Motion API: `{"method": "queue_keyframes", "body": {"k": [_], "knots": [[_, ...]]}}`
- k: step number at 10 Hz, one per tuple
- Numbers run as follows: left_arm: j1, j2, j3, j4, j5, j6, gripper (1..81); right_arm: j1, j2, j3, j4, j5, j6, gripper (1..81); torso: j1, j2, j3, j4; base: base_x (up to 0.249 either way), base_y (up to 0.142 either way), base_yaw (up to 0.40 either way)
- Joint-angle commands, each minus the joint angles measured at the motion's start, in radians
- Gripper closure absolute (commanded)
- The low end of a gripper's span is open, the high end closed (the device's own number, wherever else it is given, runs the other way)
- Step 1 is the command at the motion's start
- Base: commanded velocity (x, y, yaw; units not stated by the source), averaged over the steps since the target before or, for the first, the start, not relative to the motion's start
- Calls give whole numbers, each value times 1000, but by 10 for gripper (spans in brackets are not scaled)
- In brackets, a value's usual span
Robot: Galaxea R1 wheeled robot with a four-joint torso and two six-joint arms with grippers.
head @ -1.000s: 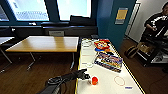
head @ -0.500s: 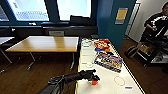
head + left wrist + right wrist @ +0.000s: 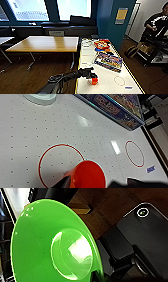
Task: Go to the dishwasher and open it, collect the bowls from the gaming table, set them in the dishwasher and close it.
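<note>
In the head view the gaming table (image 3: pixel 106 82), white-topped with a yellow edge strip, runs with its long axis from the lower middle of the frame up toward the windows. The left arm enters from the lower left and reaches onto the table's near end, where the left gripper (image 3: pixel 93 78) meets a small orange bowl (image 3: pixel 94 81) that sits upright with its opening facing up. In the left wrist view the orange bowl (image 3: pixel 87 175) lies at the lower middle, overlapping a red circle (image 3: pixel 61 162) printed on the dotted white surface; the gripper appears to be at its rim, but whether the fingers are closed on it I cannot tell. A colourful board-game box (image 3: pixel 108 61) lies further up the table, its long side slanting across the width. In the right wrist view a bright green bowl (image 3: pixel 53 245) is tipped on edge, its hollow facing the camera; how the right gripper grips it cannot be made out. A wooden-topped table (image 3: pixel 47 43) stands at centre left, and a person (image 3: pixel 156 22) at the upper right.
</note>
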Motion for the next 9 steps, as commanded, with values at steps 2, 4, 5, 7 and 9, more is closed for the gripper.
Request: {"method": "queue_keyframes", "body": {"k": [2,4,5,7,9], "knots": [[-171,66,0,6,6,0,10,56,-40,23,-22,-79,1,811,0,0,0,0,0,0,0],[-171,66,-2,6,6,-2,10,56,-41,23,-22,-82,1,811,0,0,0,0,0,0,0],[-171,66,-19,11,4,-3,10,61,-41,22,-21,-93,1,811,0,0,0,0,0,0,0],[-176,66,-53,23,-13,1,10,62,-43,22,-21,-93,1,811,0,0,0,0,0,0,0],[-171,66,-28,32,-34,7,10,61,-43,12,-18,-96,1,811,0,0,0,0,0,0,0]]}}
